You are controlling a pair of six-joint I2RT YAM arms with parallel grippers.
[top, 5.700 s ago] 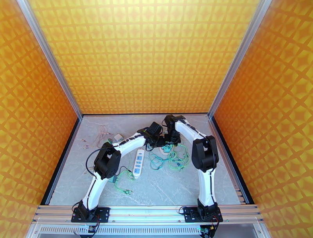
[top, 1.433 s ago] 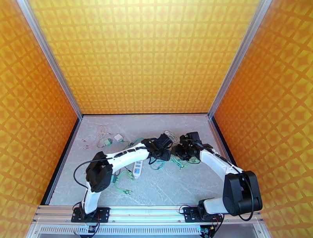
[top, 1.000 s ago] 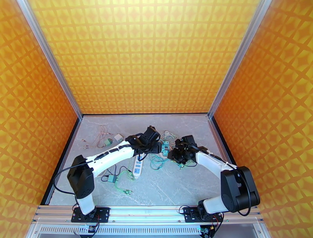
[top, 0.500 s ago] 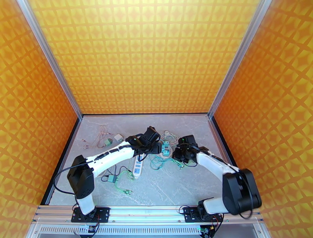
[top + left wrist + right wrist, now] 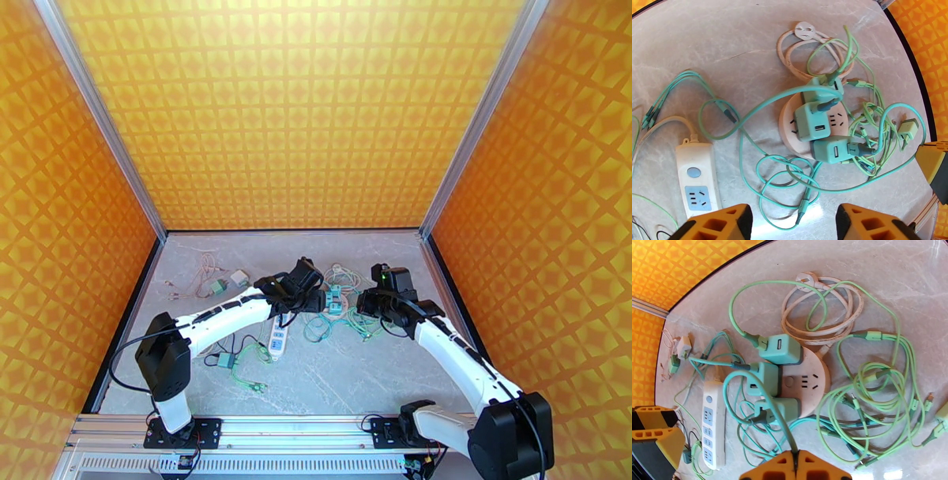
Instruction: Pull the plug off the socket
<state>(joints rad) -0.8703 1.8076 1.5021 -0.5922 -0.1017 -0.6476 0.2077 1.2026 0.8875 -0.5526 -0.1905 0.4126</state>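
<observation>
A round socket (image 5: 788, 128) is seen lying flat near the middle of the marble worktop (image 5: 730, 35). Three teal plugs (image 5: 809, 122) are seated in its face, side by side, amid loops of green and teal cable. The left gripper (image 5: 794, 225) is held above the worktop just left of the socket, its jaws spread roughly halfway with nothing between them. The right gripper (image 5: 796, 463) is poised on the opposite side, its jaws pressed fully together. A teal cable (image 5: 789, 435) is seen running up to their tips, though whether it is pinched cannot be told. A white power strip (image 5: 697, 177) is laid left of the socket, and a coiled pink cord (image 5: 821, 325) lies just behind it.
</observation>
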